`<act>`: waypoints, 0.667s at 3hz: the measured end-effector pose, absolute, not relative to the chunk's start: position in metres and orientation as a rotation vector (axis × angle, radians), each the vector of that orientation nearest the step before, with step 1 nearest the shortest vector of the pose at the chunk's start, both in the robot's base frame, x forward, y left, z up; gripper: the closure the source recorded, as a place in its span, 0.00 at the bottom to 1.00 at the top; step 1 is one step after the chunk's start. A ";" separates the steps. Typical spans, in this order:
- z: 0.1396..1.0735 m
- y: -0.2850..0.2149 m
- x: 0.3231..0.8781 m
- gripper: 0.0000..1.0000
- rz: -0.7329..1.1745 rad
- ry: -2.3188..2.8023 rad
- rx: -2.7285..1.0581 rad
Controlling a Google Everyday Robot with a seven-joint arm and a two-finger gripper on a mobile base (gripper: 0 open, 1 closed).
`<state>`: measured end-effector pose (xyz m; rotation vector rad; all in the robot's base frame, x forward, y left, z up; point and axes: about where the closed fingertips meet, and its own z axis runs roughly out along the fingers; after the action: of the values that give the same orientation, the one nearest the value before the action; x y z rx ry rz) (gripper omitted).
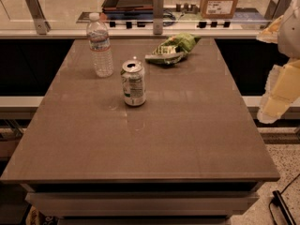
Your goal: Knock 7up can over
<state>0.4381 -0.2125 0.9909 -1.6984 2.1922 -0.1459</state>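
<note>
The 7up can stands upright on the brown table, left of its middle. It has a silver top with a pull tab and green and white sides. My gripper is at the right edge of the view, off the table's right side and well apart from the can. Only pale, blocky parts of the arm show there.
A clear water bottle with a white cap stands just behind and left of the can. A green snack bag lies at the table's back, right of the can. A counter with a cardboard box runs behind the table.
</note>
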 end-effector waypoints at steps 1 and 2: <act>0.991 -0.212 0.438 0.00 -0.146 2.192 -1.698; 0.990 -0.207 0.441 0.00 -0.131 2.179 -1.681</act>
<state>0.4411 -0.2073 0.9899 -1.6813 2.1794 -0.1307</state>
